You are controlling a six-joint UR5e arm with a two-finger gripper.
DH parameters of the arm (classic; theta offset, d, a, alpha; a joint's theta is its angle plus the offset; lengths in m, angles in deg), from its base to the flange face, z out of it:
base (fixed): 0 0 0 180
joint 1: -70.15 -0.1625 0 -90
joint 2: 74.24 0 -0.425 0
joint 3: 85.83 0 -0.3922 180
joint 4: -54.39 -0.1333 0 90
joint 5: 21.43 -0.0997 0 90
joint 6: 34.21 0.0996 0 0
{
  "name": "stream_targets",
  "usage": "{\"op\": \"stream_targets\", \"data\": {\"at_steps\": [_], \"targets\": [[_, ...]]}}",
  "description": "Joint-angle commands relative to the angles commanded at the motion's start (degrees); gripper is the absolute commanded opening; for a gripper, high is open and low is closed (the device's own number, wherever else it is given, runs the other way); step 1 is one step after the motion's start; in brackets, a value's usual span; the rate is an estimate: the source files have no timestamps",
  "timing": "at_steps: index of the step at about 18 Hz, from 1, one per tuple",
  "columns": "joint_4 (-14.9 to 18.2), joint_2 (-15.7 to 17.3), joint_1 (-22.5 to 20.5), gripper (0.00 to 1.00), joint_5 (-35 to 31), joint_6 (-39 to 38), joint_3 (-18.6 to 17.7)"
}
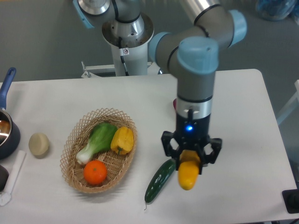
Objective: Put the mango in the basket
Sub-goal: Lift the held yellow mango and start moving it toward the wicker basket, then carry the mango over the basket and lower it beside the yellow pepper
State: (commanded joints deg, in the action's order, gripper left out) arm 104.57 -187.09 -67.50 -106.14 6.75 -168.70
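Pot: I see a dark pot (6,135) with a blue handle at the far left edge of the table (243,93).
Pale round item: a beige lump (39,144) lies just right of the pot, apart from the basket.
Basket: the wicker basket (122,168) sits left of centre; I count a bok choy (99,141), a yellow bell pepper (122,140) and an orange (95,172) inside it.
Cucumber: the cucumber (158,180) lies on the table right of the basket, its upper end just beside the mango.
Gripper: the gripper (189,158) points down with its fingers closed around the mango's upper part.
Mango: the mango (188,173) hangs from the fingers, well to the right of the basket.
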Motion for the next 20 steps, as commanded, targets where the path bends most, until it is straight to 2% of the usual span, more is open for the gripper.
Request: {"op": "stream_targets", "data": {"at_steps": [4, 8, 11, 13, 16, 20], "targets": [[-0.09, 1.40, 4.57, 0.34, -5.45, 3.86, -5.36], [1.14, 7.19, 7.13, 0.34, -6.43, 8.42, -13.17], [1.93, 11.06, 9.32, 0.34, -6.25, 11.78, -17.58], [2.90, 11.69, 10.90, 0.35, -6.08, 8.73, -18.46], [3.34, 11.52, 13.89, 0.35, -5.64, -4.97, -18.73], [3.25, 10.20, 16.18, 0.35, -4.85, -14.66, -18.91]]}}
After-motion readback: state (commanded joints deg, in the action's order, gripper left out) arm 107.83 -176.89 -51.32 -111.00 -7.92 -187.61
